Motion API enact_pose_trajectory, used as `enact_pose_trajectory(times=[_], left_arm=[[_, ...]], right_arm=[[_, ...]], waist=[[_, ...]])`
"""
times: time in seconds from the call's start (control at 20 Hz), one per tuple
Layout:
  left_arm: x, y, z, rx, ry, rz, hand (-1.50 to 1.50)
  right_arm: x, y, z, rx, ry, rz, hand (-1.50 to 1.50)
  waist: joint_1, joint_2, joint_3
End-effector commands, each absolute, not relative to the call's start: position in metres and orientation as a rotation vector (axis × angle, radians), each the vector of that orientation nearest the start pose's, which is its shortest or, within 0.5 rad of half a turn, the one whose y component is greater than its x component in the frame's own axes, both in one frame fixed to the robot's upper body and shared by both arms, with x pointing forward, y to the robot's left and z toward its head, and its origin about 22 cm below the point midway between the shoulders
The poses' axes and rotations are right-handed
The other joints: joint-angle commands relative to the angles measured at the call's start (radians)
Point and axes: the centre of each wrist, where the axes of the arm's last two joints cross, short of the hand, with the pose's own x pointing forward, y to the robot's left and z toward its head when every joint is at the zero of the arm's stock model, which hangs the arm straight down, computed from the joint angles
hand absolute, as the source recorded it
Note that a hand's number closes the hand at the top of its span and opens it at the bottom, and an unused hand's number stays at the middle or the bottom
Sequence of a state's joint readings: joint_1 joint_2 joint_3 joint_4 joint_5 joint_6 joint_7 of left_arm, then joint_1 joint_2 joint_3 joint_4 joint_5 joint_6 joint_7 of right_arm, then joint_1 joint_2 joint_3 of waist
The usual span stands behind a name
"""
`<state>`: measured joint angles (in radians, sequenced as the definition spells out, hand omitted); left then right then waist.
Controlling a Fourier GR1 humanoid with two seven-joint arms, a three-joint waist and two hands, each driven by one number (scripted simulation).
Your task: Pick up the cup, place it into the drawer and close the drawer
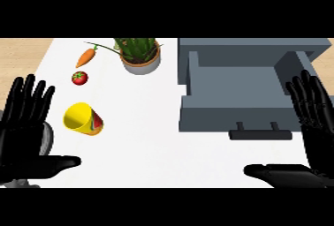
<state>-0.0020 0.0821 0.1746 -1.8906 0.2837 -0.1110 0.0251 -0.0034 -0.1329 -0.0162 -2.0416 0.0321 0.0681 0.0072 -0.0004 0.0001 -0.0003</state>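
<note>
Nearest me, my black left hand (26, 132) and right hand (306, 132) rest with fingers straight, holding nothing. The yellow cup with a red band (83, 118) stands upright beside the left hand; I judge it may tip when grasped. Farther right, the grey drawer (215, 112) stands open, well apart.

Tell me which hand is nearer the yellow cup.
Left. The left hand is open just beside the yellow cup, at its left. The right hand is open far across the counter, beside the open drawer.
</note>
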Motion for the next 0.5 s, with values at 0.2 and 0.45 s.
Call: enact_pose_trajectory(times=[0.2, 0.45], left_arm=[[0.233, 0.298, 0.041, 0.0, -1.825, 0.176, -1.5], [0.235, 0.333, 0.022, 0.08, -1.761, 0.207, -1.5]], right_arm=[[0.218, -0.256, 0.125, -0.099, -2.022, 0.223, -1.5], [0.231, -0.255, 0.126, -0.101, -2.034, 0.217, -1.5]], waist=[[-0.002, 0.0, 0.0], [0.001, 0.0, 0.0]])
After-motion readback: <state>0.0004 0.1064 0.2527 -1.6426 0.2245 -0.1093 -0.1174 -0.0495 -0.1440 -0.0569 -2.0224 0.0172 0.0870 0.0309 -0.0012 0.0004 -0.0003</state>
